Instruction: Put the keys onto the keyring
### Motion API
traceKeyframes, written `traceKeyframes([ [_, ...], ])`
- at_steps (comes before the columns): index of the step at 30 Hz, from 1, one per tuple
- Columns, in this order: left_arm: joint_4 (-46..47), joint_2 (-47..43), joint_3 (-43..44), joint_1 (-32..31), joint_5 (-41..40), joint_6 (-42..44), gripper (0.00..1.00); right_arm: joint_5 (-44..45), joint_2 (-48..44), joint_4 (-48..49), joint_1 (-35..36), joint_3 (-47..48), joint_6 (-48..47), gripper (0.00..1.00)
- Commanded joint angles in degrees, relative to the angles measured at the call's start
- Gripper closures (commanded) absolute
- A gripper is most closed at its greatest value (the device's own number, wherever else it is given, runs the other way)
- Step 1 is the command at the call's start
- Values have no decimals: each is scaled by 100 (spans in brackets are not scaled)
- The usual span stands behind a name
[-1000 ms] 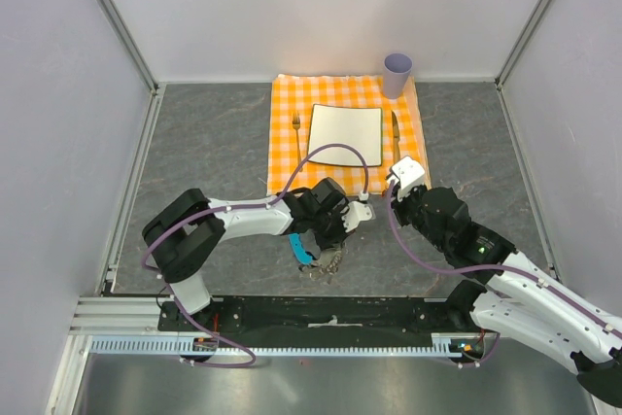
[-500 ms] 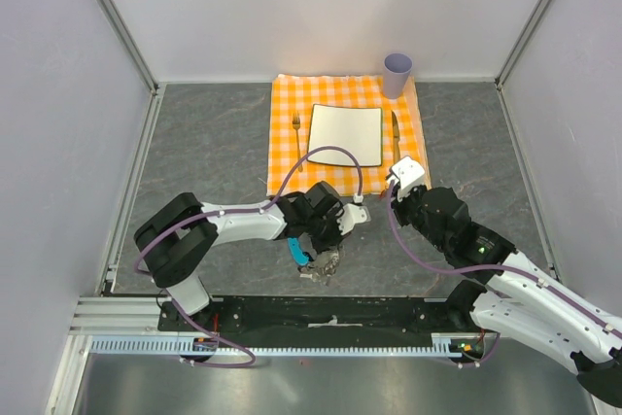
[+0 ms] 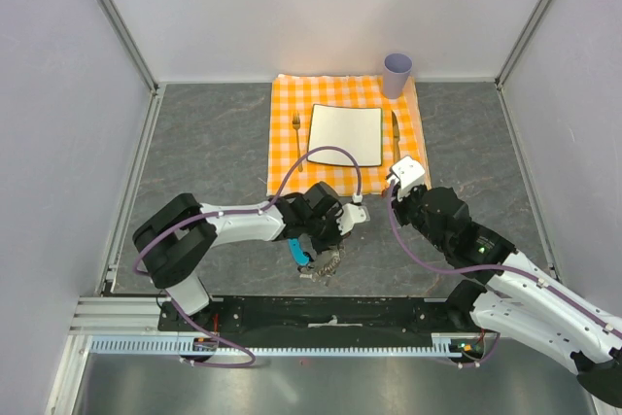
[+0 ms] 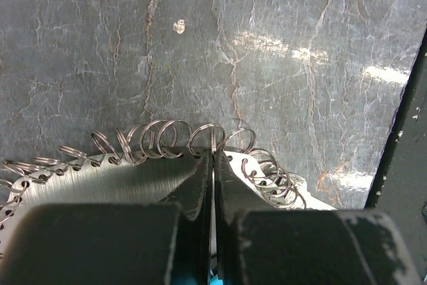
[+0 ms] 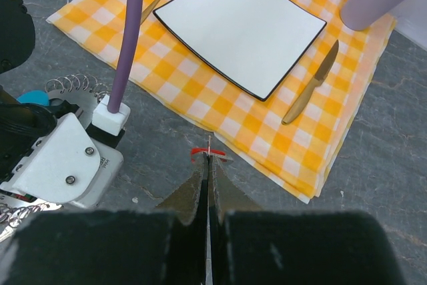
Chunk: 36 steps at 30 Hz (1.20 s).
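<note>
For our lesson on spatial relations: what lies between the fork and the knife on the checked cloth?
The white square plate lies between the fork and the knife, on the orange checked cloth; the top external view shows it.

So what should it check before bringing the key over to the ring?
1. Right tool shut on the key: ok.
2. Key's metal tip pokes out past the tool: ok.
3. Left tool shut on the keyring: ok.
4. Key lined up with a ring: not ok, they are apart.
5. A ring's split faces the key: cannot tell.
</note>
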Motion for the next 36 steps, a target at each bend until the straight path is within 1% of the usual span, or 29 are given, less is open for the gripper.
traceKeyframes([
  [1, 341, -279, -139, -28, 220, -84, 98, -113, -54, 198, 1, -41, 57, 100],
  [8, 772, -1051, -578, 7, 220, 144, 98, -333, -159, 198, 10, -23, -31, 100],
  [10, 1114, -1281, -753, 25, 212, 232, 98, -385, -221, 198, 10, -23, -66, 100],
  [13, 1360, -1694, -1008, 42, 273, 382, 98, -631, -300, 137, 10, 3, -171, 100],
  [17, 1712, -2204, -1246, 60, 317, 715, 98, -1386, -274, -74, 1, 143, -496, 100],
  [18, 1817, -2413, -1412, 51, 326, 846, 98, -1744, -195, -162, 10, 196, -566, 100],
  [20, 2141, -2573, -1589, 60, 317, 996, 98, -2063, 6, -443, 10, 327, -733, 100],
  [22, 2266, -2749, -1756, 60, 265, 1129, 98, -2475, 147, -706, 10, 442, -891, 100],
  [25, 2407, -2890, -1879, 60, 98, 1287, 98, -3011, 394, -795, 19, 486, -1015, 100],
  [32, 2741, -3180, -2099, 60, 18, 1384, 98, -3768, 973, -787, 37, 574, -1252, 100],
  [36, 2776, -3189, -2099, 60, 53, 1393, 98, -3866, 1141, -734, 63, 609, -1305, 100],
])
